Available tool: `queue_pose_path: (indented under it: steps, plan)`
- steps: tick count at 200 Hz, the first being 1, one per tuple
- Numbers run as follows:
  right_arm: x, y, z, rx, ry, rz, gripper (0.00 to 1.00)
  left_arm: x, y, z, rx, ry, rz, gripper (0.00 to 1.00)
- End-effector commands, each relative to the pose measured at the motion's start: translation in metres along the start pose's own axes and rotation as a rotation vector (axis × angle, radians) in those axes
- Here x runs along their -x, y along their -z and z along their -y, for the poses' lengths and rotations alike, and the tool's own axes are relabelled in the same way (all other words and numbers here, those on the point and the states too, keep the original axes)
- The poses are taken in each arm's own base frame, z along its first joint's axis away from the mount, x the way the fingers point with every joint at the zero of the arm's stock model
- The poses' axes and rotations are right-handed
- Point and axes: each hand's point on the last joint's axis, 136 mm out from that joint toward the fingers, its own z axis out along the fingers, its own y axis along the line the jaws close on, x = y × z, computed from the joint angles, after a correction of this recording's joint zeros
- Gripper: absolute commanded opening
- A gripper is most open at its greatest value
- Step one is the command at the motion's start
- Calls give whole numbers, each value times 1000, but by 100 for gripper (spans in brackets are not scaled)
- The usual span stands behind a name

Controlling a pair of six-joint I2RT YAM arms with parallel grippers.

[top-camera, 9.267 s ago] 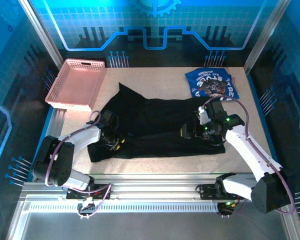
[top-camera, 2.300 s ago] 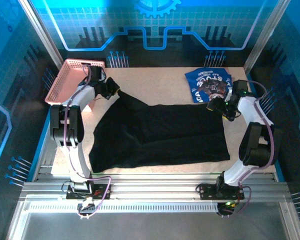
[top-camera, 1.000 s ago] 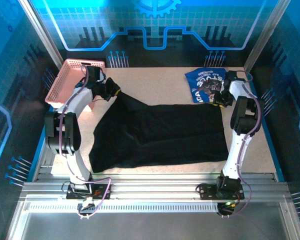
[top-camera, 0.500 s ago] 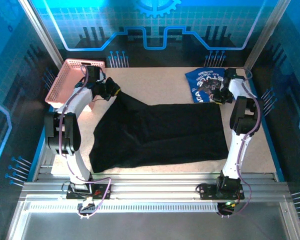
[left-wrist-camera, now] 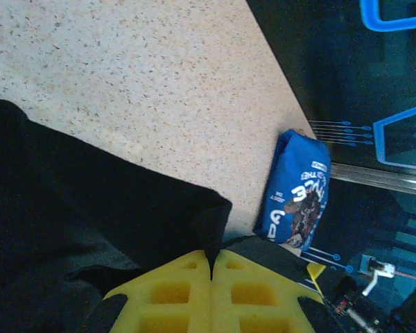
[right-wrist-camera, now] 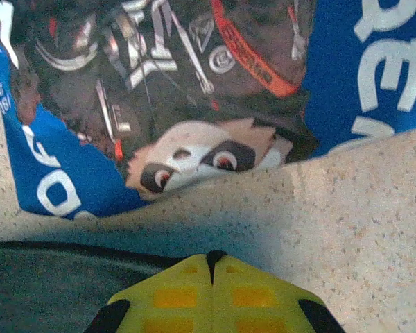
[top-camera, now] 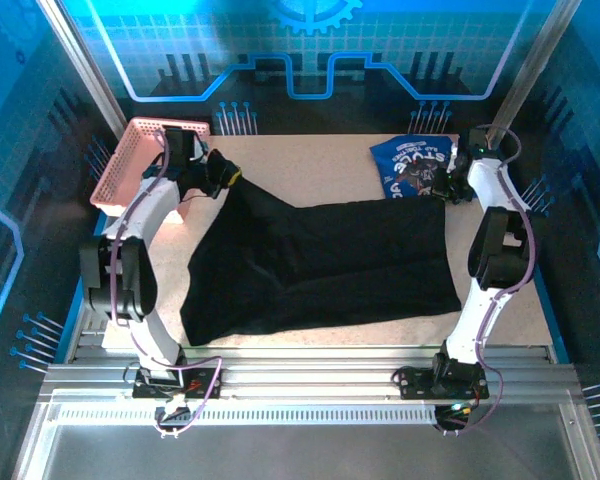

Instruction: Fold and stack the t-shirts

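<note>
Two shirts, one basket and two grippers are on the desk (top-camera: pixel 310 160). We list them in turn.

1. Blue shirt (top-camera: pixel 417 168): it lies at the far right of the desk as a small, compact packet with the lettering and printed graphic face up. We judge this one already folded.

2. Black shirt (top-camera: pixel 320 265): it lies lengthwise across the middle of the desk, with its near side already folded in. Its far right corner lies just beside the blue shirt's near edge. Its far left corner reaches towards the pink basket (top-camera: pixel 140 165).

3. Left gripper (top-camera: pixel 223 172): it sits at the far left corner of the black shirt, near the basket. Its jaws are pressed together on the black cloth, and in the wrist view the cloth runs straight in between the yellow fingers.

4. Right gripper (top-camera: pixel 443 190): it sits at the far right corner of the black shirt. Its jaws are fully closed, and the dark hem leads into the seam between the fingers, so we take it as pinched there.

Tally: one shirt looks finished, and one is held by both far corners with its folding already begun. As we judge it, what is left is the remaining folds of the black shirt and then stacking the two shirts together.
</note>
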Motion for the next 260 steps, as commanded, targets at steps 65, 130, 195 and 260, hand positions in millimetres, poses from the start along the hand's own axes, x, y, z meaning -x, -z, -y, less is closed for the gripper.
queue_pose_path:
  steps: [65, 130, 195, 260]
  plan:
    - [-19, 33, 13, 42, -44, 41, 0, -52, 49, -26, 5, 81, -13, 0]
    - [-54, 41, 23, 54, -71, 6, 0, -100, 86, -71, 76, 155, -16, 0]
    - [-109, 43, 38, 24, -143, -73, 0, -137, 105, -129, 193, 238, -14, 0]
    - [-149, 32, 53, -56, -203, -180, 0, -160, 101, -162, 237, 300, -52, 0]
